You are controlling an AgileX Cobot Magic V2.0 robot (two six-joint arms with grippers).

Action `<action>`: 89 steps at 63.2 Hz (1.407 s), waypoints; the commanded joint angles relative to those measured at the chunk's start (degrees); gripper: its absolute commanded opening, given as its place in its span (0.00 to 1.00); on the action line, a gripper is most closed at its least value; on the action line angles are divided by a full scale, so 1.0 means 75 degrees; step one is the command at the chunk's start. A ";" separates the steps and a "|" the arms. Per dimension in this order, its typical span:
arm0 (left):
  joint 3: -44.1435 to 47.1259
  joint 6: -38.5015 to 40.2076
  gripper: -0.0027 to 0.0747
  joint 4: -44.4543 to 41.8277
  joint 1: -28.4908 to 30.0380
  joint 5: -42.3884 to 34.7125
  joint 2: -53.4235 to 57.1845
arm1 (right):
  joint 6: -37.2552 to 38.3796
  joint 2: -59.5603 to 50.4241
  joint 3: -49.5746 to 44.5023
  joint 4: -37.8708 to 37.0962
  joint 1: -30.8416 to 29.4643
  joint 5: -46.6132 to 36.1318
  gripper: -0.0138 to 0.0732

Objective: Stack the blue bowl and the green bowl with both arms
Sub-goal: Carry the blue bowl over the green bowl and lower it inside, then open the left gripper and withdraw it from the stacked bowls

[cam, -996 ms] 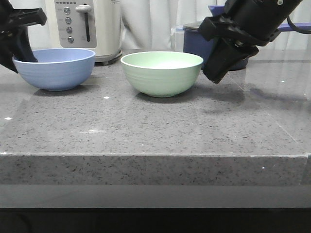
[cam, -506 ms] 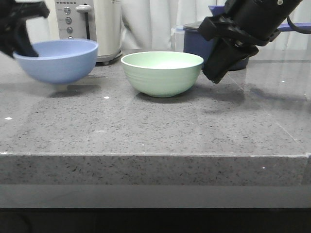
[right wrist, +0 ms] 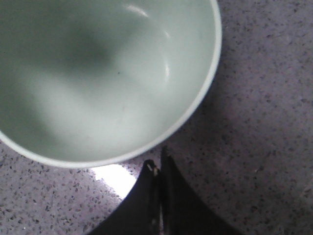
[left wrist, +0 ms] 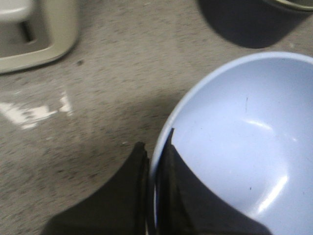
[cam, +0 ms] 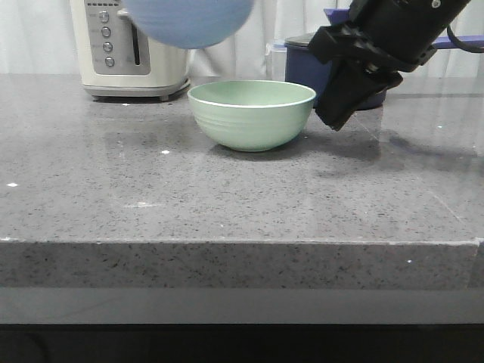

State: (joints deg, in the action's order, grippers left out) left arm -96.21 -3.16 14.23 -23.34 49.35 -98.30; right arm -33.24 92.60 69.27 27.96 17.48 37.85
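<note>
The blue bowl hangs high at the top of the front view, up and left of the green bowl, its top cut off by the frame edge. My left gripper is shut on the blue bowl's rim, one finger inside and one outside; the gripper itself is out of the front view. The green bowl stands upright on the counter. My right gripper hovers just right of it, shut and empty. In the right wrist view its tips sit just outside the green bowl's rim.
A cream toaster stands at the back left, also in the left wrist view. A dark navy saucepan sits behind the green bowl, its base in the left wrist view. The grey stone counter has a front edge low in the view.
My left gripper has lifted the blue bowl off the counter at the left and carried it up and rightward toward the green bowl. The right arm and green bowl have not moved.
</note>
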 commanded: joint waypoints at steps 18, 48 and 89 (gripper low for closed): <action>-0.0627 -0.0015 0.01 0.0209 -0.0747 -0.0209 -0.0409 | -0.0099 -0.0312 0.0192 0.0201 -0.0008 -0.0320 0.09; -0.0627 -0.0015 0.01 0.0209 -0.0765 -0.0295 -0.0659 | -0.0099 -0.0312 0.0192 0.0201 -0.0008 -0.0320 0.09; -0.0627 -0.0031 0.57 0.0359 -0.0765 -0.0373 -0.0670 | -0.0099 -0.0312 0.0192 0.0201 -0.0008 -0.0320 0.09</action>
State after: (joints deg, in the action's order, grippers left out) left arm -98.95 -3.39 15.11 -28.56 49.48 -106.31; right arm -33.24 92.60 69.27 27.96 17.48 37.85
